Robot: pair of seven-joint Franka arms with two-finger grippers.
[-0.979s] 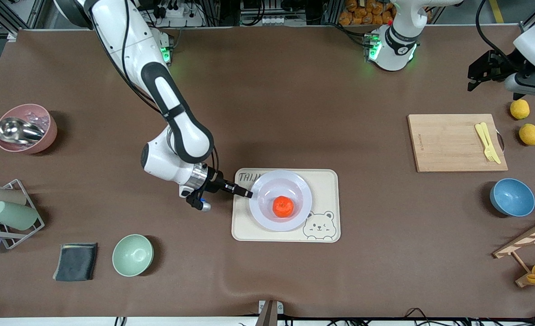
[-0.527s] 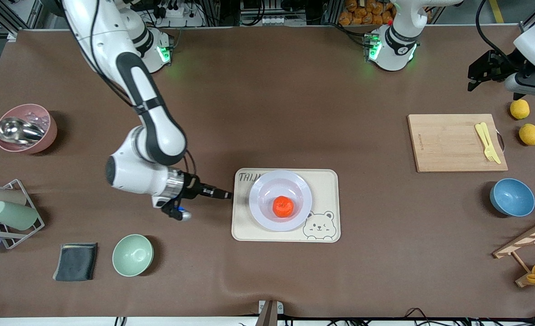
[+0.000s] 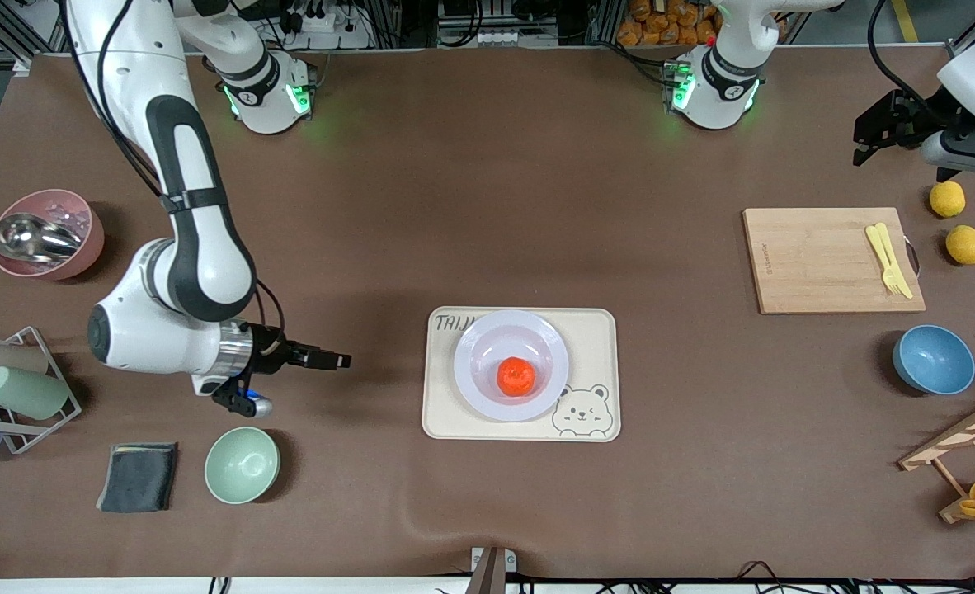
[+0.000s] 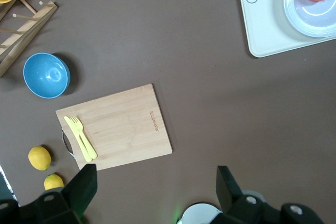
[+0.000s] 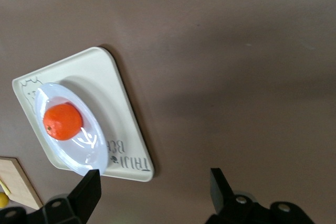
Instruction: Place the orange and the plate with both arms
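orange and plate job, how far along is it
Looks done: the orange sits in the plate, which rests on the bear tray. Nothing is in hand: the right gripper is open over bare table, the left gripper waits open near the lemons. Nothing visibly remains.

You are working in a robotics lab set up as a mock kitchen. Two white arm bases (image 3: 265, 91) with green status lights are bolted along one edge of a table (image 3: 487, 206) covered in a brown mat. Above that edge you can see aluminium framing, a power strip (image 3: 322, 21) and loose cables. Household props sit around the mat: a bamboo cutting board (image 3: 817, 260), coloured bowls (image 3: 933, 360) and a wire cup rack (image 3: 17, 388).
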